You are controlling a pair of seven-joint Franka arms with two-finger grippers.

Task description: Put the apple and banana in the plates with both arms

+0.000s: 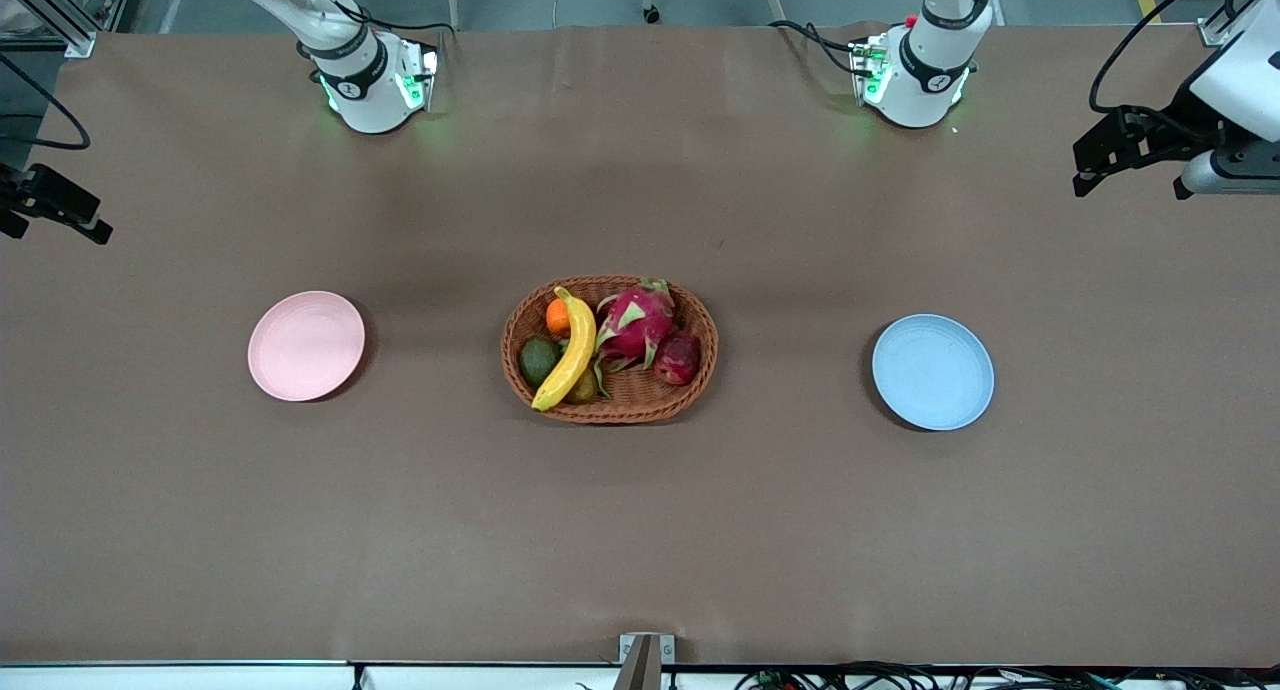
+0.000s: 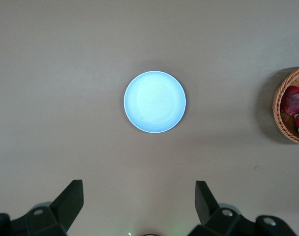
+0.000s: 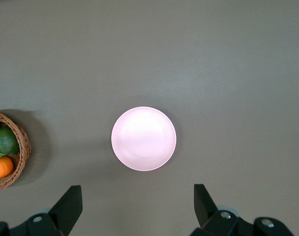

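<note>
**Both arms high, fruit in the basket**

You have the right gripper (image 3: 137, 209) up over the table's right-arm end, fingers (image 3: 71, 204) spread wide, nothing between them. Its wrist view looks straight down on the pink plate (image 1: 306, 345), which lies bare on the brown table (image 1: 640, 530).

Next along, mid-table, sits the wicker basket (image 1: 609, 410). Inside it:
- banana (image 1: 571, 352), lying lengthwise across the fruit toward the right arm's end, one tip at the rim nearest the front camera
- an orange (image 1: 556, 316) just beside the banana's farther tip
- an avocado (image 1: 538, 359) against the wall on the right arm's end
- dragon fruit (image 1: 636, 323) in the middle, touching the banana
- apple (image 1: 678, 358), dark red, tucked against the dragon fruit toward the left arm's end

Then the blue plate (image 1: 933, 372), also bare, well apart from the basket. It lies a little nearer the front camera than the pink one.

Your left gripper (image 2: 139, 206) hangs over the table's left-arm end, jaws wide and holding nothing, with the blue plate centred in its wrist view and the basket's edge at the side.
</note>
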